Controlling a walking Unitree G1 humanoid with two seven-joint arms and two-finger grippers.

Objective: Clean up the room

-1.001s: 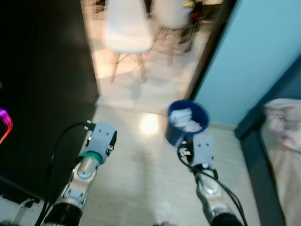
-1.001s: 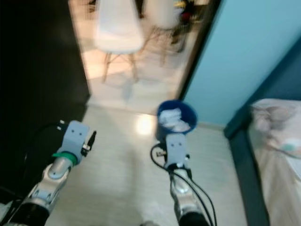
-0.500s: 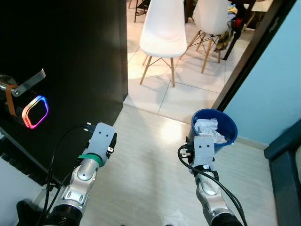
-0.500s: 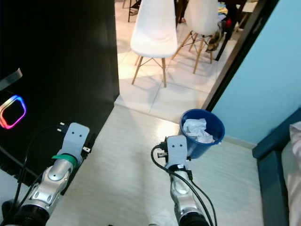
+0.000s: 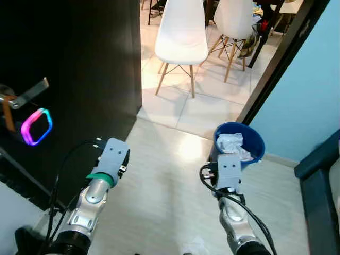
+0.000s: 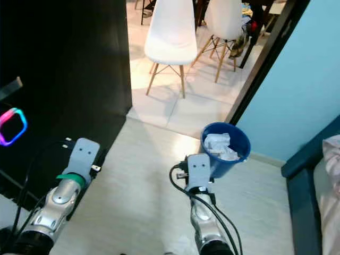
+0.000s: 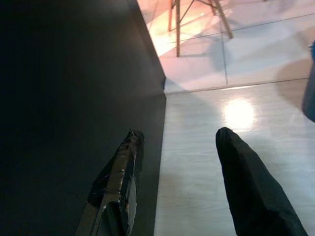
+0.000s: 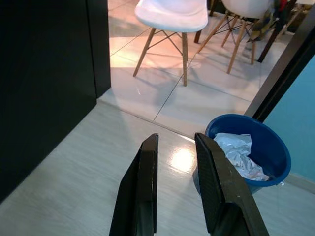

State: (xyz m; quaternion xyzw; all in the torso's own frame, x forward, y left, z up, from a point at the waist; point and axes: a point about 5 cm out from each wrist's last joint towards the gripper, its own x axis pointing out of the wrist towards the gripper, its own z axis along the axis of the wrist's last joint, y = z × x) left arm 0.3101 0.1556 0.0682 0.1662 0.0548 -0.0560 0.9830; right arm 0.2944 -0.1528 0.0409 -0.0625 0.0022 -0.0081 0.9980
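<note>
On the pale wood-grain floor (image 5: 159, 196) by the doorway stands a round blue bin (image 5: 248, 142), smooth plastic, with crumpled white paper (image 5: 231, 143) heaped inside, and it sits close to the turquoise wall (image 5: 308, 95). Both silver arms reach forward over the floor. Left gripper (image 7: 174, 182): fingers spread wide, nothing between them, one finger wrapped in dark tape, hovering beside the matte black door (image 5: 69, 64). Right gripper (image 8: 174, 187): two long black fingers held a narrow gap apart, grasping nothing, pointed at the floor just short of the bin. From the head views each gripper mostly hides behind its grey wrist block, though a black finger of the left one shows beside it. Glossy tiles (image 5: 186, 101) lie past the threshold, catching a bright glare, and two white moulded chairs (image 5: 182, 32) on slanted wooden legs stand there, tops cut off by the frame. A glowing pink-and-blue ring (image 5: 36, 126) shines on the door below a metal lever handle (image 5: 29, 91). At far right, a dark blue bed frame (image 5: 319, 191) is partly cropped.
</note>
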